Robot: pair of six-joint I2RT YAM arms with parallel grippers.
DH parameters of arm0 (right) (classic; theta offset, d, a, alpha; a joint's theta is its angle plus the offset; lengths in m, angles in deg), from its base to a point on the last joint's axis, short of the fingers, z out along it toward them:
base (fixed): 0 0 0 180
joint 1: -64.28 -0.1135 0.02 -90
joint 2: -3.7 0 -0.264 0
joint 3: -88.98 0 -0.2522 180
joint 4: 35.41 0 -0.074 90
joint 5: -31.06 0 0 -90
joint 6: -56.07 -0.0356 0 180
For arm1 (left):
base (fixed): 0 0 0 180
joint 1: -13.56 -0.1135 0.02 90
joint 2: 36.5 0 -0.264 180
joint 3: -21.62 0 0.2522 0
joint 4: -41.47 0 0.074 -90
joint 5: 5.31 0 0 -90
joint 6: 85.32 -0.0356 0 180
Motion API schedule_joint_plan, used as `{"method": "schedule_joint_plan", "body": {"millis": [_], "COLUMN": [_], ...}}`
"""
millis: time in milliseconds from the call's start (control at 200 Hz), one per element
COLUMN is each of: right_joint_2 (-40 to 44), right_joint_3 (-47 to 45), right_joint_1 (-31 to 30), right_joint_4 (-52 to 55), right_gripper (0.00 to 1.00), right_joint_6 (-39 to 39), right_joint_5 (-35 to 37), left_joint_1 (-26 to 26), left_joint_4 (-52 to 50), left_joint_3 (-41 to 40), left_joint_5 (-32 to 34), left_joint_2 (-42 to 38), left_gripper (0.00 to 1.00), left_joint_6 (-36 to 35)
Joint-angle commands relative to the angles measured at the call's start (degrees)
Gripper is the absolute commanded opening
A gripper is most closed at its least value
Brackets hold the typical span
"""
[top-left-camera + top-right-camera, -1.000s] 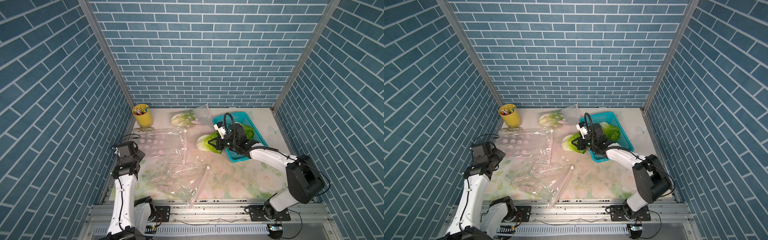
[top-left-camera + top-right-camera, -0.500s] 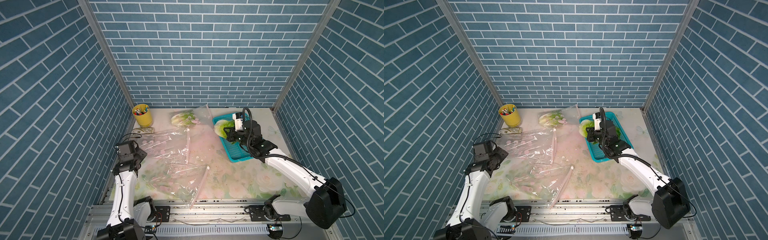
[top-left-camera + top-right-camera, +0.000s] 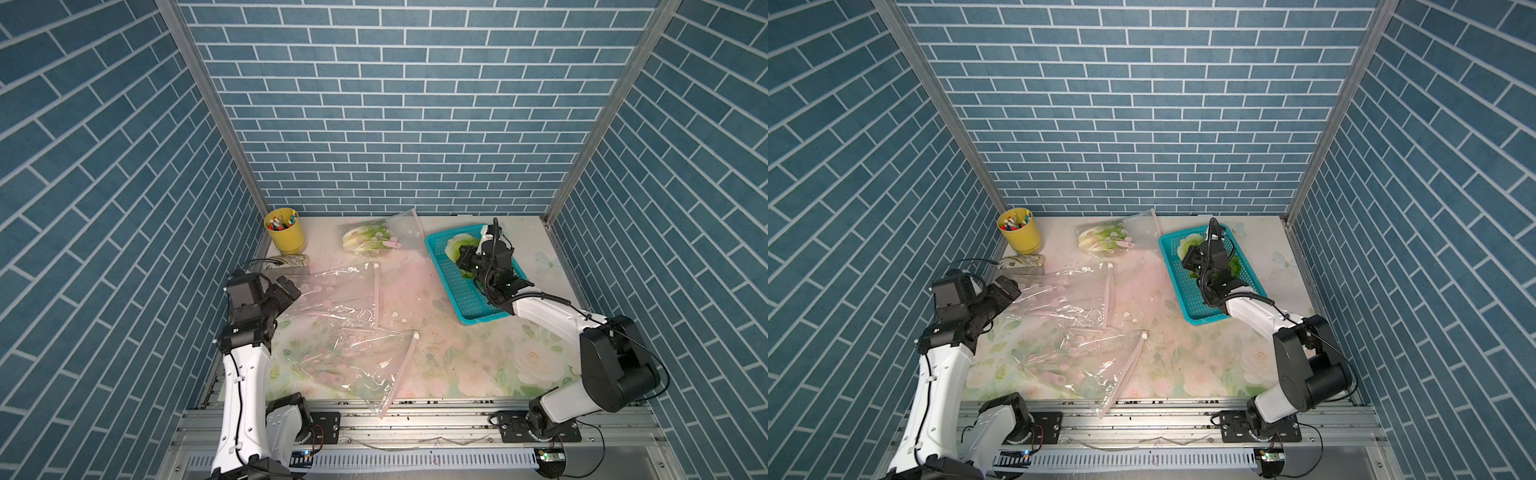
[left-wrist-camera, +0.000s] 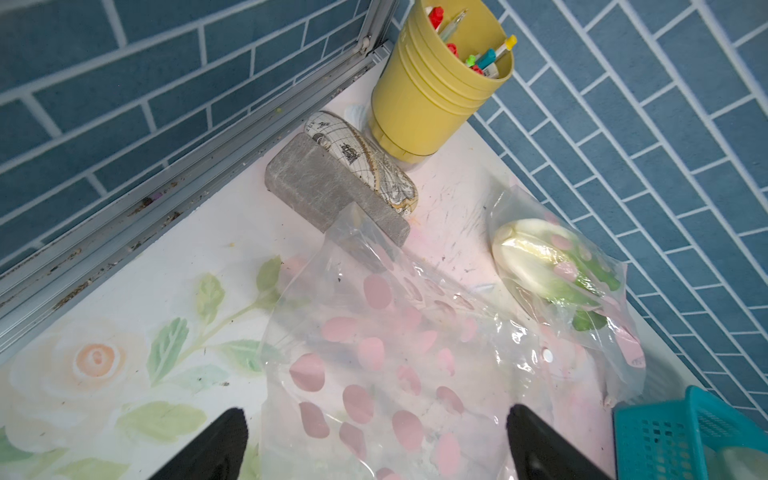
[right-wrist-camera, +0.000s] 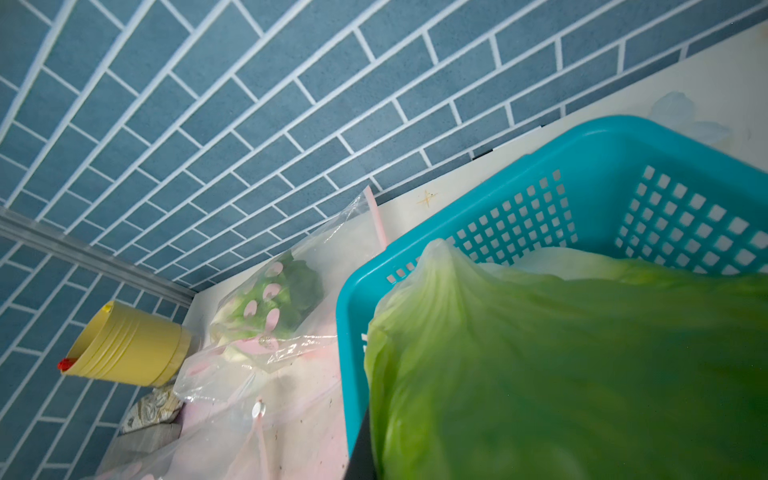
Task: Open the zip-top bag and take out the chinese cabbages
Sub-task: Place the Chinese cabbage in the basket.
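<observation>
Placement tip for the drop you're on: your right gripper [image 3: 467, 264] is clenched on the leafy green end of the held cabbage [image 5: 561, 353]. It sits over the far half of the teal basket [image 3: 461, 299], in the upper right of the tabletop in both top views. A pale cabbage [image 3: 455, 245] is already lying at the basket's far end. I'd lower until the head rests on the mesh beside it before letting go, rather than dropping it from height. Those leaves look floppy and could tear or drag on a pad, so open wide and lift straight up.

Your left gripper [image 4: 376, 415] is released, jaws spread wide above the flat spotted bag [image 4: 374, 332], grasping nothing. That bag looks empty to me, and so does the front bag [image 3: 361, 361] lower in the frame. What's left is the bagged cabbage [image 3: 365, 243] inside the back bag [image 3: 401, 232], top centre near the yellow cup [image 3: 286, 235]. I'd guess that's next, so keep the left arm clear of its zip strip.
</observation>
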Motion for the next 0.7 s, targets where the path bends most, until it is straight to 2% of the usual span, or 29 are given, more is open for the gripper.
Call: {"method": "schedule_joint_plan", "body": {"millis": [0, 250, 405, 475, 545, 610, 635, 695], "right_joint_2": [-3.2, -8.9, -12.1, -12.7, -12.8, -12.6, -12.4, -11.7], "right_joint_3": [-1.6, -1.5, -1.2, -0.9, 1.3, 4.3, 5.3, 7.2], "right_joint_1": [1.6, 1.9, 1.9, 1.9, 1.9, 1.9, 1.9, 1.9], "right_joint_4": [-11.8, -12.0, -11.6, -10.6, -5.0, 4.5, 7.4, 13.7], "right_gripper": [0.0, 0.0, 0.08, 0.23, 0.52, 0.64, 0.73, 0.78], "right_joint_6": [-8.2, -10.5, -11.3, -10.3, -7.7, -5.5, -4.6, -2.4], "right_joint_5": [-4.4, -9.0, -11.9, -12.9, -13.8, -12.9, -12.8, -12.4], "left_joint_1": [-0.1, 0.4, 1.6, 2.5, 3.2, 3.7, 4.0, 4.4], "left_joint_4": [-2.9, -2.7, -2.4, -2.6, -2.8, -2.9, -3.0, -3.0], "left_joint_3": [1.5, 1.5, 1.8, 2.0, 2.3, 2.8, 2.9, 3.2], "left_joint_5": [-2.4, -5.4, -5.6, -5.6, -5.6, -5.6, -5.6, -5.2], "left_joint_2": [-0.2, 1.0, 1.6, 1.9, 2.2, 2.6, 2.8, 3.2], "left_gripper": [1.0, 1.0, 1.0, 1.0, 1.0, 1.0, 1.0, 1.0], "left_joint_6": [-3.2, -2.6, -2.3, -2.3, -2.5, -2.5, -2.5, -2.3]}}
